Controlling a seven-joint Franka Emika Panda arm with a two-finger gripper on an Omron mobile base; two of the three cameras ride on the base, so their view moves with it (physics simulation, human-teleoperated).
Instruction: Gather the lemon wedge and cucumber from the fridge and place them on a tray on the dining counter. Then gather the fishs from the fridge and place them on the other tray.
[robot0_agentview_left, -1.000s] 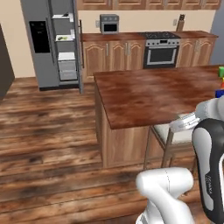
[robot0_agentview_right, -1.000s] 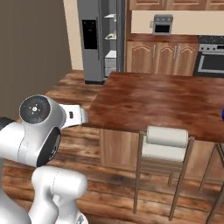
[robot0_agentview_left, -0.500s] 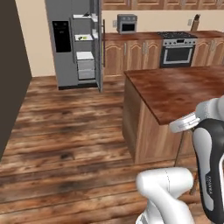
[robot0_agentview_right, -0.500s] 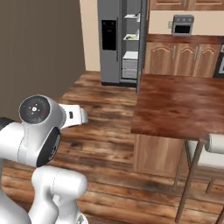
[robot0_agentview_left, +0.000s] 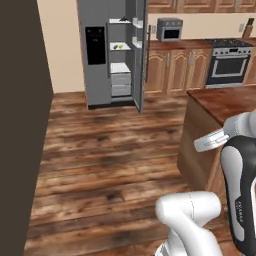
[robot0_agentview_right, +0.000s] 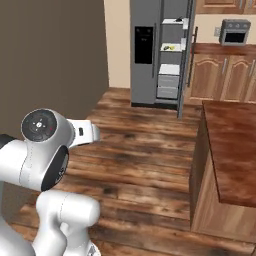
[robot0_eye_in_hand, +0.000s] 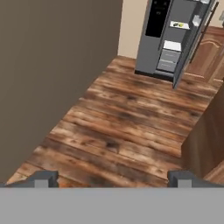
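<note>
The grey fridge (robot0_agentview_left: 96, 75) (robot0_agentview_right: 145, 75) (robot0_eye_in_hand: 153, 43) stands across the room with its right door swung open. On a middle shelf lie small yellow and dark green bits (robot0_agentview_left: 118, 46) (robot0_agentview_right: 171, 47) (robot0_eye_in_hand: 178, 25), too small to tell lemon wedge from cucumber. A dark shape on the upper shelf is likely the fish; the trays are out of view. A corner of the brown dining counter (robot0_agentview_left: 225, 100) (robot0_agentview_right: 232, 145) shows at the right. My gripper (robot0_eye_in_hand: 113, 179) is open over bare wooden floor, far from the fridge, with nothing between its fingertips (robot0_eye_in_hand: 41, 179).
A tall dark wall (robot0_agentview_left: 20, 125) (robot0_eye_in_hand: 48, 74) runs along the left. Wooden cabinets, a microwave (robot0_agentview_left: 170, 29) and an oven (robot0_agentview_left: 230, 62) line the back wall. A wide stretch of wooden floor (robot0_agentview_left: 110, 160) lies between me and the fridge.
The whole picture has shifted as the base moved: the fridge now sits nearer and more central, and the dining counter has slid off to the right. The gripper stays open.
</note>
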